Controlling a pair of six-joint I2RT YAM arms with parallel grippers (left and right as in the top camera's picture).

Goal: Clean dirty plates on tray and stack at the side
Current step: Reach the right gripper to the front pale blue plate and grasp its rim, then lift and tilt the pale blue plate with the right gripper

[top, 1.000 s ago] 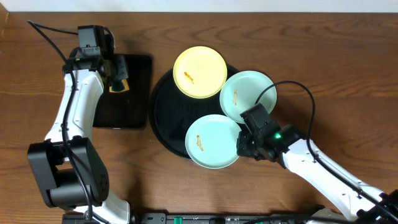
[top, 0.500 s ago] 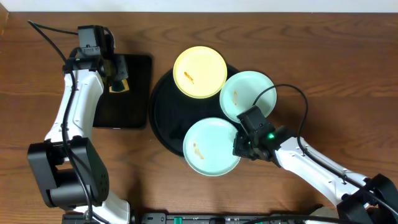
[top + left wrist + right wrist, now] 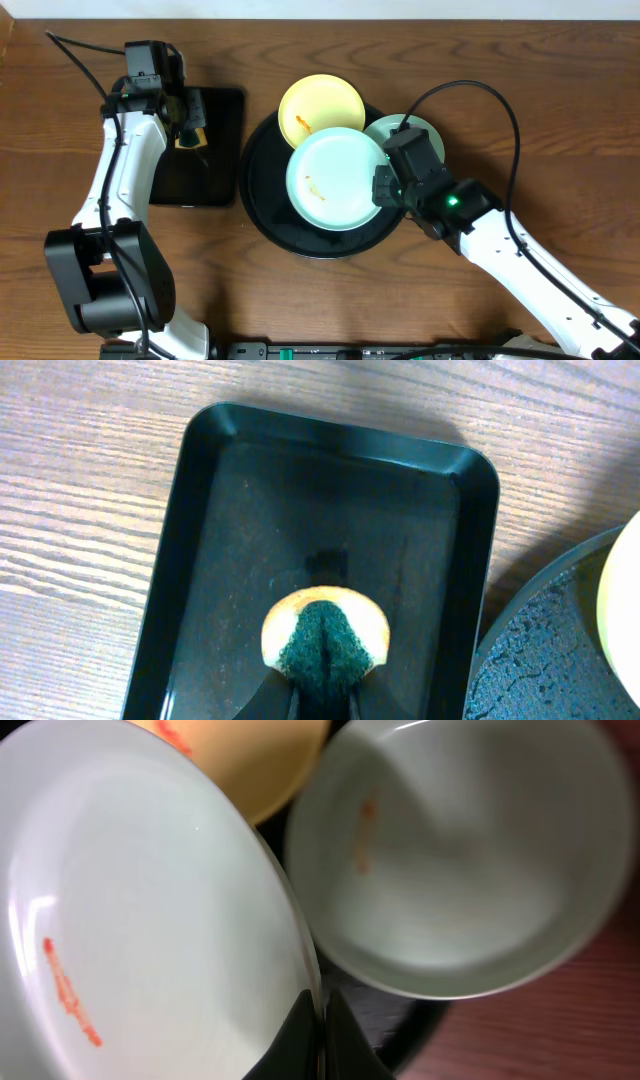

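My right gripper (image 3: pixel 384 187) is shut on the rim of a mint-blue plate (image 3: pixel 335 178) with an orange smear and holds it lifted above the round black tray (image 3: pixel 262 190); the rim sits between the fingers (image 3: pixel 320 1020) in the right wrist view. A pale yellow plate (image 3: pixel 318 104) with an orange smear lies at the tray's far side, partly under the lifted plate. The second mint-blue plate (image 3: pixel 412 128), also smeared (image 3: pixel 460 870), lies at the tray's right edge, mostly hidden by my arm. My left gripper (image 3: pixel 327 680) is shut on a yellow-green sponge (image 3: pixel 325 635) above the rectangular tray (image 3: pixel 200 540).
The rectangular black tray (image 3: pixel 215 150) lies left of the round tray. Brown wood tabletop (image 3: pixel 500 80) surrounds both trays. A black cable (image 3: pixel 500 110) loops over the right side.
My right gripper has lifted the near mint-blue plate and carried it up and back over the tray's middle, now overlapping the yellow plate. The left arm has not moved.
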